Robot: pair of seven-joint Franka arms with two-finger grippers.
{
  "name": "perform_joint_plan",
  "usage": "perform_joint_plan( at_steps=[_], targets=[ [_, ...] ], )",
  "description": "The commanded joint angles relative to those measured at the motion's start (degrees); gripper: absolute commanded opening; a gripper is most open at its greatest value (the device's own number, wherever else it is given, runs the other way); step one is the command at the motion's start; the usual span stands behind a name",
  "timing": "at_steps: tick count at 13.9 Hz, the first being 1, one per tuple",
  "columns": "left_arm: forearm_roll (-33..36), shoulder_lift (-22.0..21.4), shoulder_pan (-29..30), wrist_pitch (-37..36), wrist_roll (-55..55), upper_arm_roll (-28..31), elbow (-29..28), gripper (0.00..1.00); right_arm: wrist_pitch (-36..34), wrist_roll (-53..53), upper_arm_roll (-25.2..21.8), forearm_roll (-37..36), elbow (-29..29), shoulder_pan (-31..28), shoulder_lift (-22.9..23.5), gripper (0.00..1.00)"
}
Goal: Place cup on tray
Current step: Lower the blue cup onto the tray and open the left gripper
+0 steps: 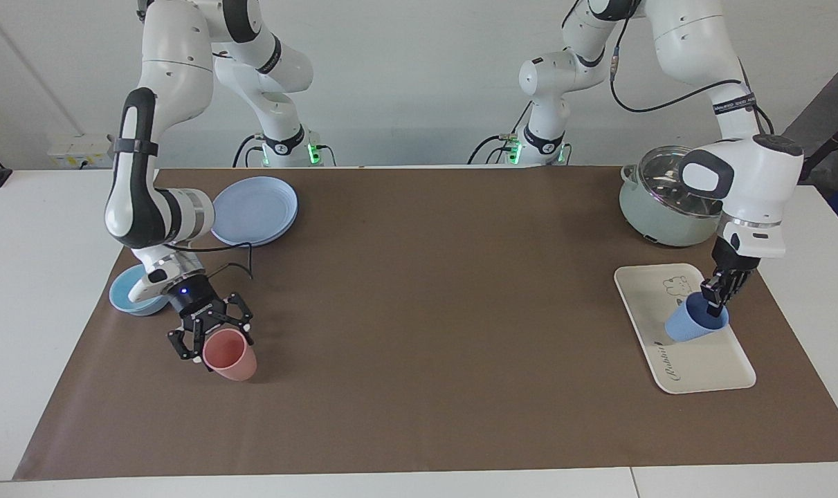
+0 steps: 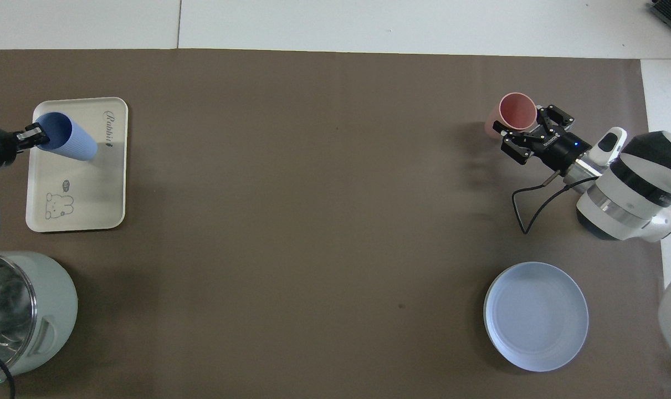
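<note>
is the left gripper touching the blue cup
Touching. In the facing view the left gripper pinches the rim of the tilted cup over the tray.

Seen at the right arm's end of a brown table mat [image 1: 419,311]: a salmon-pink tumbler [image 1: 230,354], tilted; a low light-blue bowl [image 1: 131,291] nearer to the robots than that tumbler; a stack of round blue plates [image 1: 256,210], nearer still. At the left arm's end: a pale green pot [image 1: 661,207] with a shiny steel inside, close to the mat's edge nearest the robots. Around the mat, white tabletop [image 1: 31,290].
</note>
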Motion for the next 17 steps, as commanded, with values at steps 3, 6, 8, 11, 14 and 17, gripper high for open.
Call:
perform_joint_plan(
  at_steps=[3,6,8,11,14,17],
  targets=[
    [-1.3,-1.6,0.6,1.0,2.7,-0.4,-2.3,1.0,-2.2,-4.2,0.4,1.7,-4.8,-0.7,-3.0,0.0],
    [-1.2,-1.4,0.2,-3.8,5.3,-0.2,1.1,1.0,-2.1,-5.2,0.4,1.7,-5.2,-1.2,-3.0,0.0],
    [-1.1,-1.0,-0.4,-15.2,6.4,0.0,8.2,1.0,-2.0,-5.2,0.4,1.7,-5.4,-1.2,-3.0,0.0],
    [-1.0,0.4,-0.4,-33.3,6.4,0.0,19.9,1.0,-1.9,-5.2,0.4,1.7,-5.4,-1.2,-3.0,0.0],
    [-0.3,-0.4,-0.4,-44.8,6.3,0.0,25.2,1.0,-1.7,-5.2,0.4,1.7,-5.4,-1.2,-3.0,0.99],
    [6.6,0.1,-1.6,-58.7,7.2,-1.4,33.1,1.0,-1.6,-5.2,0.4,1.7,-5.3,-1.2,-3.0,1.0]
  ],
)
